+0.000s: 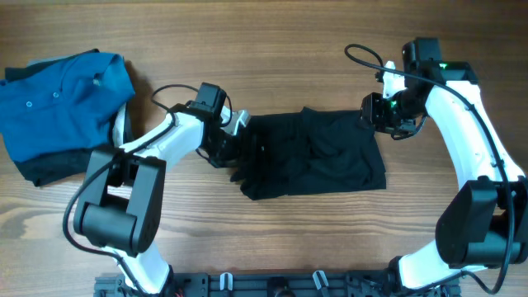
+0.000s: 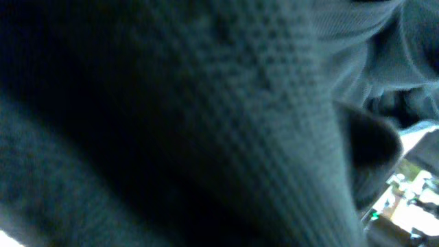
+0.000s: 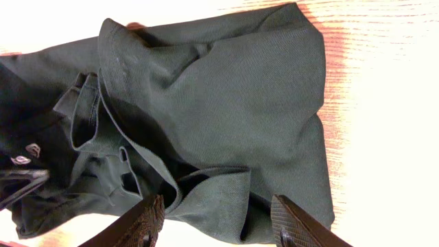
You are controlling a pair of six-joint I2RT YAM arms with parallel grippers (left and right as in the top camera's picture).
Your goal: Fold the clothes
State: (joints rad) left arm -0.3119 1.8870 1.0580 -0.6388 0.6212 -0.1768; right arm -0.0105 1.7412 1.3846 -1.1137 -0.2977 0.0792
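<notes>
The black shirt (image 1: 313, 157) lies roughly folded into a rectangle at the table's middle, with creases and a loose flap on top. My left gripper (image 1: 235, 148) is pressed into its left edge. Black fabric (image 2: 206, 123) fills the left wrist view and hides the fingers, and the gripper is still open, closing on the cloth. My right gripper (image 1: 375, 115) is at the shirt's upper right corner. In the right wrist view its fingers (image 3: 219, 219) are open on either side of a raised fold of the shirt (image 3: 226, 103), not closed on it.
A blue button-up shirt (image 1: 66, 99) lies at the far left on top of a dark grey folded garment (image 1: 49, 169). Bare wooden table (image 1: 289, 66) surrounds the black shirt. The arm bases stand at the front edge.
</notes>
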